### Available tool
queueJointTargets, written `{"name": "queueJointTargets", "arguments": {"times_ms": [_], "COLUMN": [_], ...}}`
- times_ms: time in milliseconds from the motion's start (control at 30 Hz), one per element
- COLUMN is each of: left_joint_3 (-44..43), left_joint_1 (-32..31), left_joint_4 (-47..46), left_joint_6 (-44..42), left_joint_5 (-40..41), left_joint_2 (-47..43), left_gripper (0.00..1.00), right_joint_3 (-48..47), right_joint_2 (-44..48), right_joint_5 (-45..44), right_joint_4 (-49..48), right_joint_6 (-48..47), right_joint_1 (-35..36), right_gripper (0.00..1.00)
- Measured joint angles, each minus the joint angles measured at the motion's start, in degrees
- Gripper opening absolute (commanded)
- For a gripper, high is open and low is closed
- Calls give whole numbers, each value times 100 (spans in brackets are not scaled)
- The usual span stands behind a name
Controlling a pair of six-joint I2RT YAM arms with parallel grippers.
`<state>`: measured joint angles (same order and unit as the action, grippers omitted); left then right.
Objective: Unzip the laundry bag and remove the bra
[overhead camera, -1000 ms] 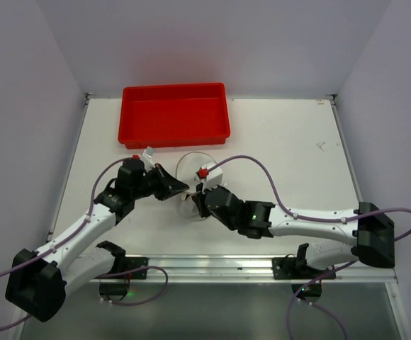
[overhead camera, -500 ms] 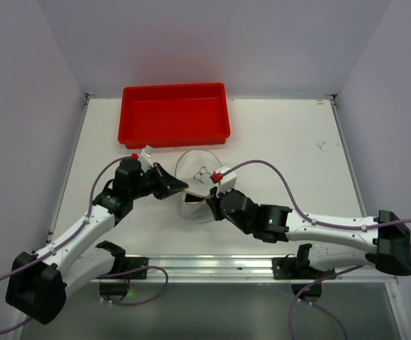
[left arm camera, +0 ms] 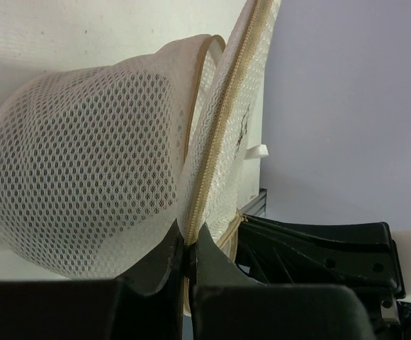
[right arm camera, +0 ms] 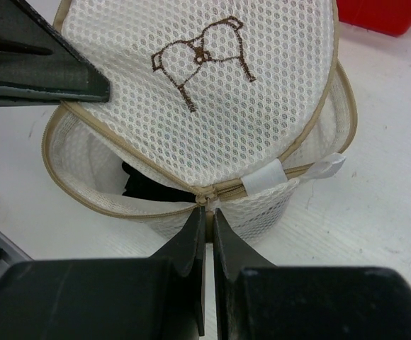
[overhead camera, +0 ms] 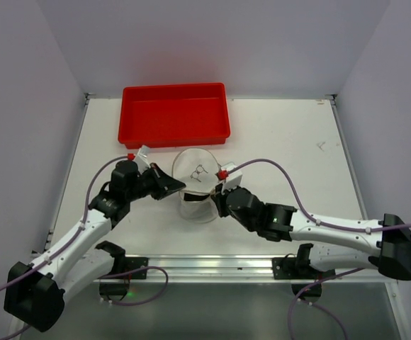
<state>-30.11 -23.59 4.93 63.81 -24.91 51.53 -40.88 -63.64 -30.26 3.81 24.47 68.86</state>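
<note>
Since the zip (right arm camera: 227,187) is only part undone, the job now, I judge, is to run it on round the rim, following the curve and not dragging outward, with the other side held taut so the mesh neither bunches nor tips. On the bench (overhead camera: 283,134), the tray (overhead camera: 173,139) lies just beyond the bag (overhead camera: 195,185). The bag stands on its base, a squat round pod with no real long axis. Its lid (right arm camera: 205,85) tilts up, and the gap faces the near side, away from the tray. The left end effector (left arm camera: 189,244) is pinched tight on the bag at the lid's zip edge, on the bag's left. The right end effector (right arm camera: 207,212), at the bag's right side, is narrowed to a slit. The bra (right arm camera: 149,185) shows dark inside the bag, through the gap. The pull (right arm camera: 203,200) sits at the right fingertips, nipped as far as shows.
</note>
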Motion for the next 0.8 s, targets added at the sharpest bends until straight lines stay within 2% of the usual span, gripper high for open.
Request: {"name": "queueJointTargets", "arguments": {"times_ms": [200, 333, 367, 400, 433, 467, 500, 567, 800], "left_joint_3": [4, 197, 256, 304, 398, 490, 590, 787, 691], "left_joint_1": [7, 44, 61, 70, 79, 87, 94, 101, 103], "left_joint_4": [85, 164, 225, 264, 297, 317, 326, 310, 726], "left_joint_6": [-164, -334, -352, -358, -398, -437, -496, -498, -942], "left_joint_5": [197, 415, 501, 557, 627, 640, 647, 632, 957], "left_joint_2": [-310, -826, -999, -1141, -1346, -1504, -1639, -1845, -1641], "left_gripper": [0, 0, 4, 20, 31, 58, 66, 75, 84], "right_joint_3": [-151, -295, -337, -378, -442, -494, -555, -649, -673], "right_joint_2": [-402, -704, -798, -874, -997, -1104, -1213, -1414, -1624], "right_joint_5": [37, 328, 424, 487, 608, 654, 708, 817, 1488], "right_joint_4": [-251, -568, -669, -739, -820, -870, -907, -970, -1027], "right_joint_6": [-343, -964, -1154, -1318, -1534, -1711, -1882, -2120, -2559], "right_joint_1": [-118, -234, -256, -271, -297, -326, -367, -468, -828], "right_gripper": [0, 0, 0, 0, 0, 1, 1, 1, 2]}}
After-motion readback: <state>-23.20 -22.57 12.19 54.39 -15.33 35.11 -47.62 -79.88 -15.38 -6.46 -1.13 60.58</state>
